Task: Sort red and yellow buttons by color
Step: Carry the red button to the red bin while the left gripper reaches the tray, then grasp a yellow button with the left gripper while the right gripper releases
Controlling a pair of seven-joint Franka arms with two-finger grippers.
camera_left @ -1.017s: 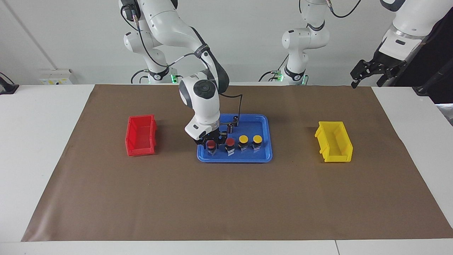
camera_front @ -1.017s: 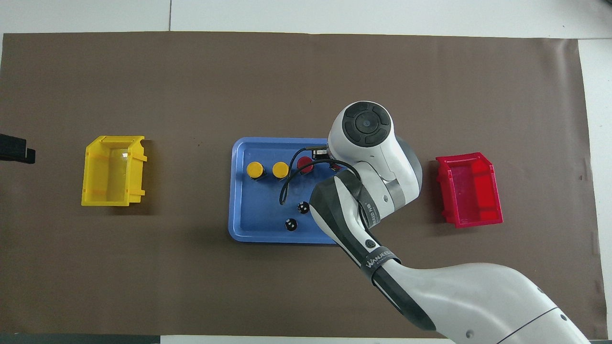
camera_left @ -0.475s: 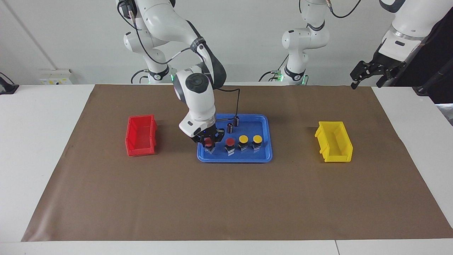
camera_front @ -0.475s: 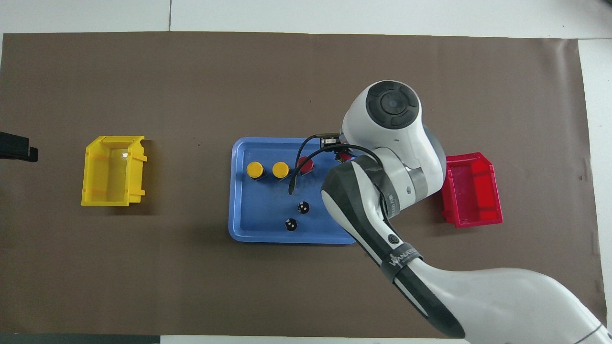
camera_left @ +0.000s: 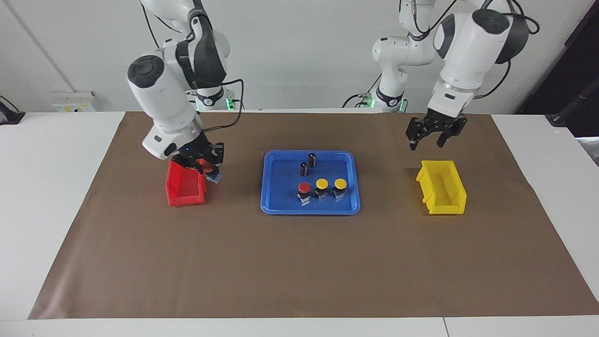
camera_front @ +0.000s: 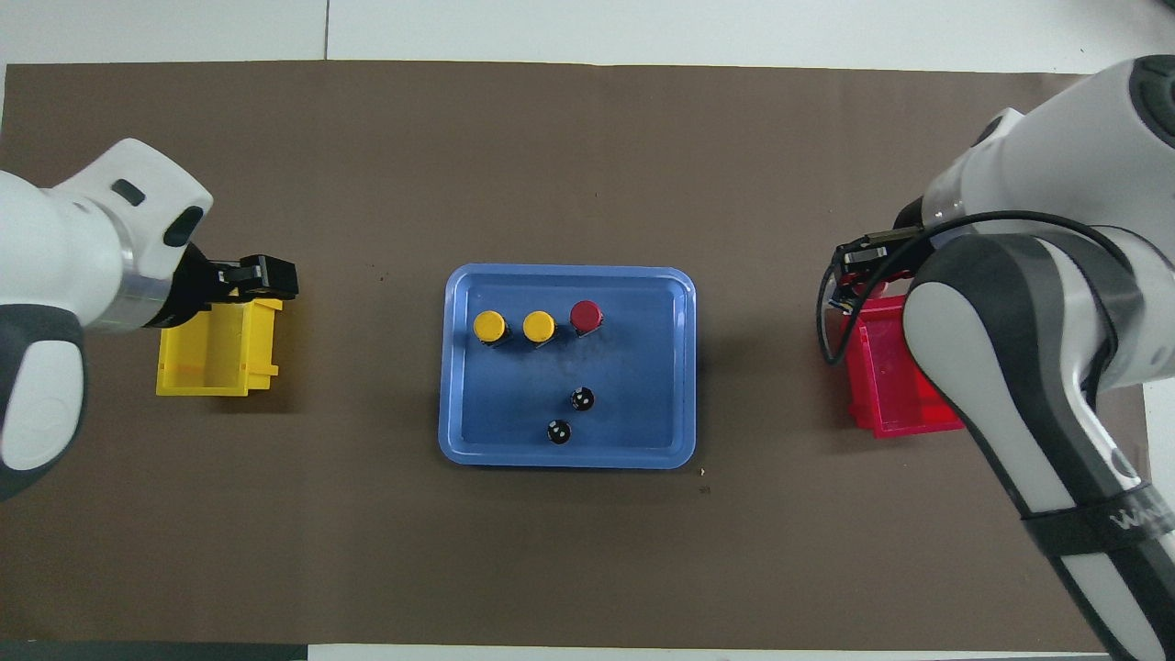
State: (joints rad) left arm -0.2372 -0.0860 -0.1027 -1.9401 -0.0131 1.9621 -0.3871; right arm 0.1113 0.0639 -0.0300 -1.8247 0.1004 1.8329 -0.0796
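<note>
Round domed-cap push-button switches on short black-and-silver bodies: one red (camera_left: pixel 304 187) and two yellow (camera_left: pixel 321 183) in a row on the glossy blue plastic tray (camera_left: pixel 273 206), with two small dark cylinders (camera_left: pixel 311 159) nearer the robots. Fourth red-capped button (camera_left: pixel 209 171) pinched in the right hand (camera_left: pixel 204 167), over the red plastic bin's (camera_left: pixel 180 196) tray-side rim. Left hand (camera_left: pixel 425 139), fingers spread, hangs over the table near the yellow plastic bin (camera_left: pixel 454 206).

Light: bright, even, cast from overhead.
Shadows: soft, short ones were thrown beside the blue tray (camera_left: pixel 355 180).
Glare: none was seen.
Focus: sharp throughout.
</note>
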